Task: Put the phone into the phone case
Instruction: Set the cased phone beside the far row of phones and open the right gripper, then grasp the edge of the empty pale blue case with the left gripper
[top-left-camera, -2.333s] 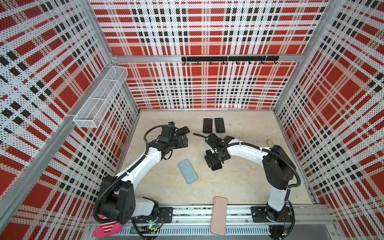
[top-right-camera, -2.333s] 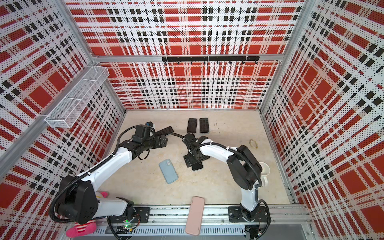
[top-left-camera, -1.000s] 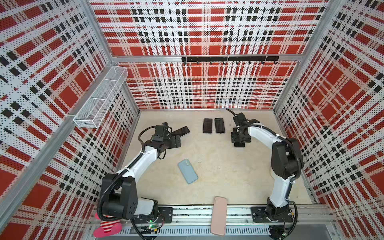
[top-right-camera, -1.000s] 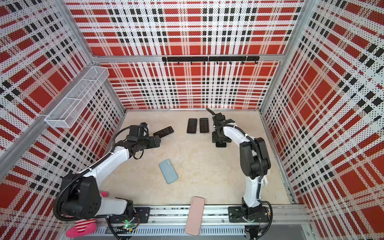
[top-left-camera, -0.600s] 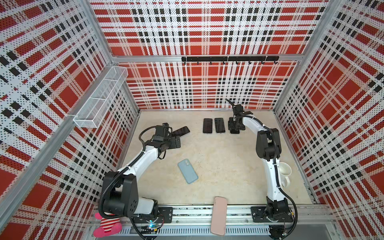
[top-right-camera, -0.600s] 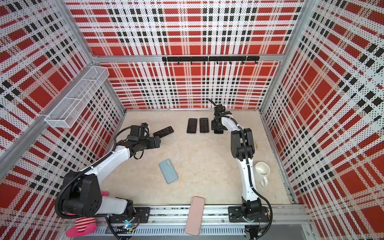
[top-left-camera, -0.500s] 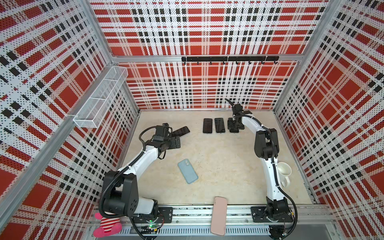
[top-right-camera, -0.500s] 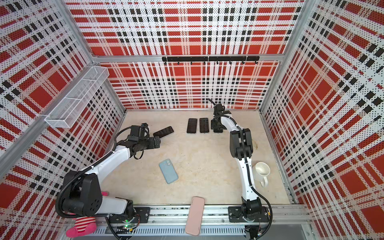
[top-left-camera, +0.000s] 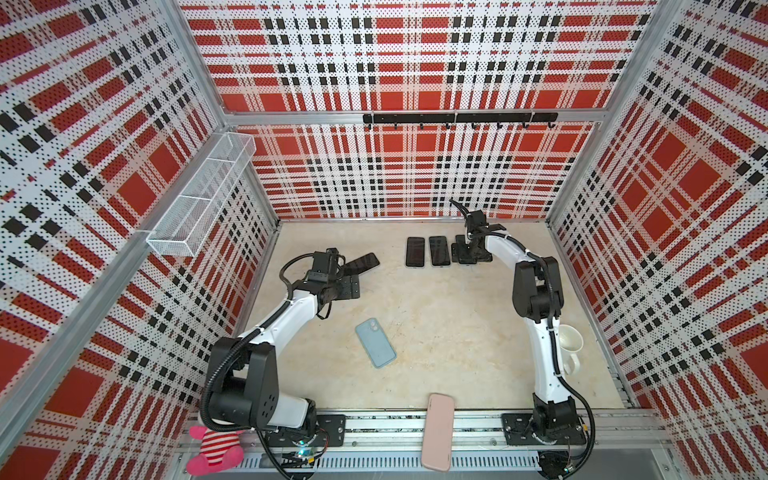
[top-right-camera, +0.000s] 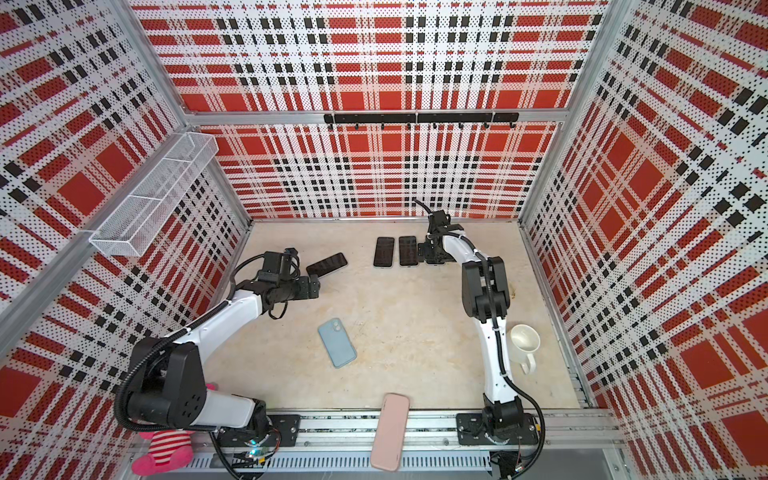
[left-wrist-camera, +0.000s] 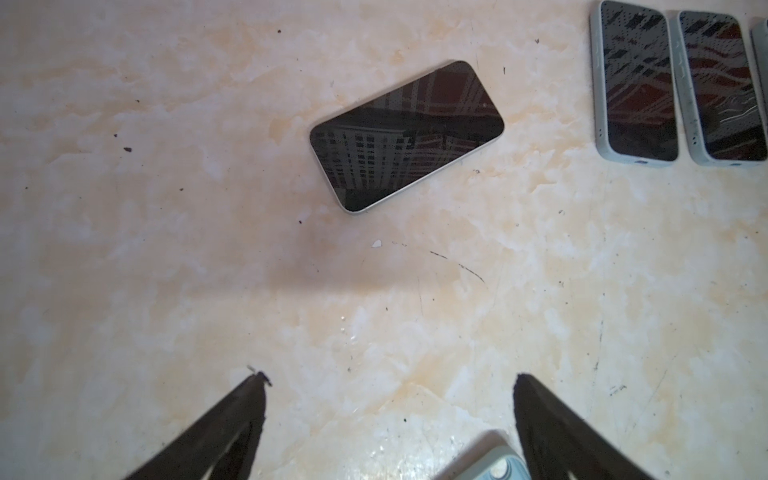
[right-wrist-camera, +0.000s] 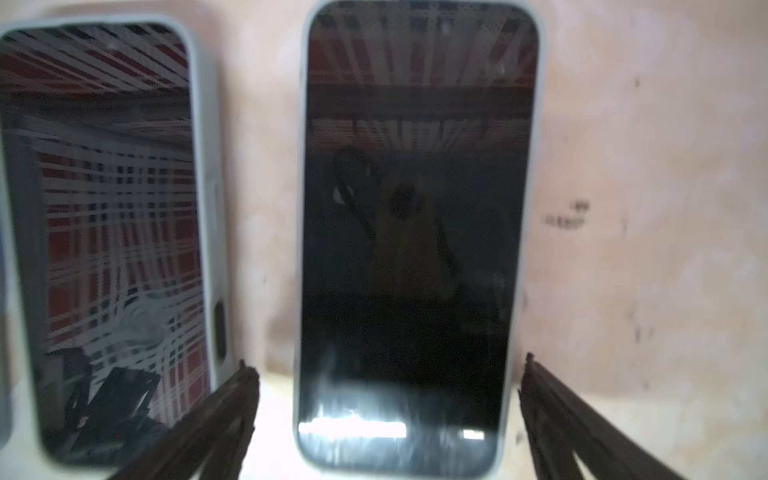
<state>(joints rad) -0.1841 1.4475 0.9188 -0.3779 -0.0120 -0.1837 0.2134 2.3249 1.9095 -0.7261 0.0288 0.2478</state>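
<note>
A bare black phone (top-left-camera: 361, 262) (left-wrist-camera: 406, 135) lies screen up at the back left of the table. My left gripper (top-left-camera: 348, 286) (left-wrist-camera: 390, 379) hovers just in front of it, open and empty. A light blue phone case (top-left-camera: 375, 343) (top-right-camera: 337, 343) lies back up mid-table; its corner (left-wrist-camera: 490, 463) shows in the left wrist view. My right gripper (top-left-camera: 467, 251) (right-wrist-camera: 387, 365) stands open at the back over a phone in a pale case (right-wrist-camera: 415, 232). The fingers stand on either side of it, apart from its edges.
Two more cased phones (top-left-camera: 415, 252) (top-left-camera: 439, 251) lie side by side left of the right gripper. A pink case (top-left-camera: 436, 432) rests on the front rail and a white mug (top-left-camera: 569, 338) stands by the right arm. A wire basket (top-left-camera: 199, 203) hangs on the left wall.
My right arm carried the cased phone from mid-table to the back, set it beside the two others and opened its jaws. The left gripper drew back slightly from the bare phone.
</note>
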